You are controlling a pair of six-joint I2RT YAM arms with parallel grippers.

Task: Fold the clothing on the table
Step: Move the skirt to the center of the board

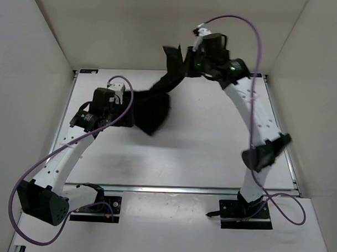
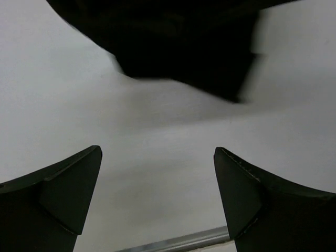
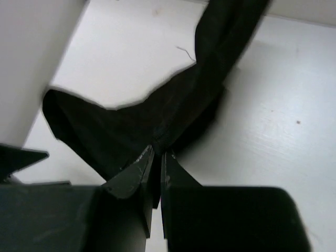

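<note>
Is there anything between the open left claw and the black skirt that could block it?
Nothing visible stands between them. The left claw hangs open over the white table, and the lower end of the skirt lies just ahead of it. The right claw is shut on the skirt's other end, holding it up.

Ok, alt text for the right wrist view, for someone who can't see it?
The right gripper is shut on a bunch of the black skirt, which stretches away from its fingertips toward the top of the frame. The white table lies beneath, with a white wall at the left.
</note>
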